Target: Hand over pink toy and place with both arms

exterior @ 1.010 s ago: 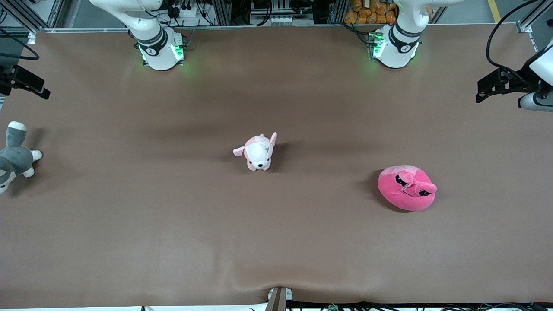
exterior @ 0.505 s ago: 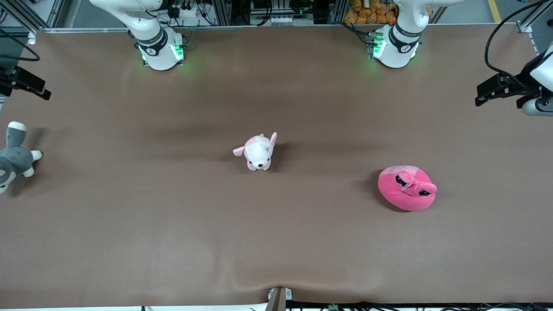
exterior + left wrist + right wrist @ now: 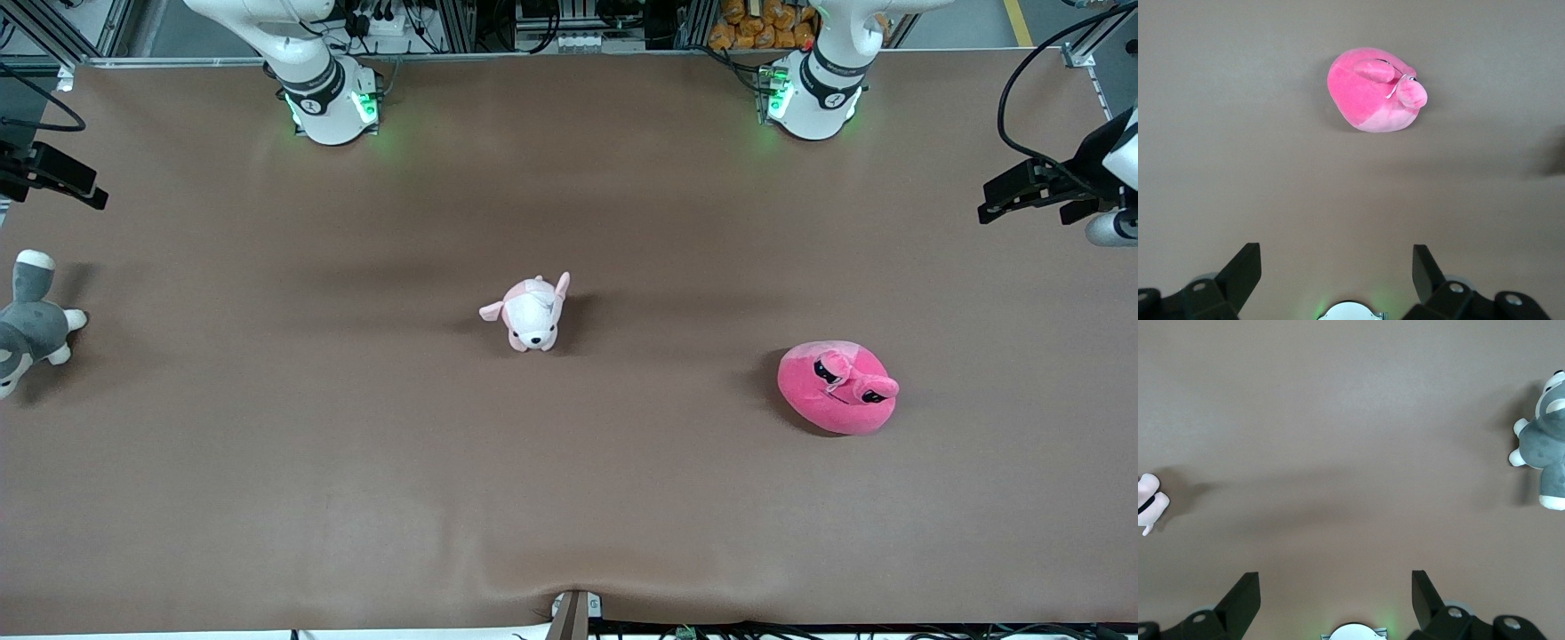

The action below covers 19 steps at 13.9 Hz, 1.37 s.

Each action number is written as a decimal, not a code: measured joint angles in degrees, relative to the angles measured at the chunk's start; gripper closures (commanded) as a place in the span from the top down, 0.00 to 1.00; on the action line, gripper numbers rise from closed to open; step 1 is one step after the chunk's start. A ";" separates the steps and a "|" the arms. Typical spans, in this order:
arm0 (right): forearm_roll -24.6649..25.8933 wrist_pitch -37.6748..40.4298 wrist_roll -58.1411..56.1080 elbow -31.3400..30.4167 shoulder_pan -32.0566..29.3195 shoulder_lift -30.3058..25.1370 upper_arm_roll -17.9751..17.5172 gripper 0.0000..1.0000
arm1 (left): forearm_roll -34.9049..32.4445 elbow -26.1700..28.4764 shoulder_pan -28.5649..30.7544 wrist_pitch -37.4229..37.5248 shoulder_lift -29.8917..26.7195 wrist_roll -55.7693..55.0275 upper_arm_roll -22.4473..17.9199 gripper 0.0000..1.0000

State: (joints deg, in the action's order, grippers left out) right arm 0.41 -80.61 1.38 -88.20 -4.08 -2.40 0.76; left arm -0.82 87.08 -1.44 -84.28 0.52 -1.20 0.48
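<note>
The pink toy (image 3: pixel 837 388) is a hot-pink round plush with black eyes. It lies on the brown table toward the left arm's end and also shows in the left wrist view (image 3: pixel 1375 90). My left gripper (image 3: pixel 1009 191) hangs in the air over the table's edge at the left arm's end, well apart from the toy. It is open and empty (image 3: pixel 1336 257). My right gripper (image 3: pixel 62 178) hangs over the table's edge at the right arm's end, open and empty (image 3: pixel 1336 583).
A small pale pink-and-white puppy plush (image 3: pixel 532 313) stands mid-table; its edge shows in the right wrist view (image 3: pixel 1148 503). A grey-and-white plush animal (image 3: pixel 31 324) lies at the right arm's end under the right gripper (image 3: pixel 1545 453). Both arm bases stand along the table's back edge.
The left gripper has shifted slightly lower in the front view, toward the pink toy. The right gripper has barely moved. The toys have not moved.
</note>
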 measured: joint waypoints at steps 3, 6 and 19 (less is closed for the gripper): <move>0.00 -0.01 -0.30 0.00 0.30 1.16 -0.27 1.00 | 0.00 0.00 0.00 0.00 0.40 -0.33 0.00 1.00; 0.00 -0.07 -0.31 0.00 0.75 1.53 -0.44 1.00 | 0.00 0.00 0.00 0.00 0.83 -2.15 0.00 1.00; 0.00 0.04 -0.37 0.00 1.27 4.31 -0.52 1.00 | 0.10 0.18 -0.13 -10.40 10.54 -14.93 0.03 1.00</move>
State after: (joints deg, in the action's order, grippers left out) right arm 0.41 -80.58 1.00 -88.21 -2.81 1.90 0.24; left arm -0.72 87.26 -1.57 -94.69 11.07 -16.14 0.51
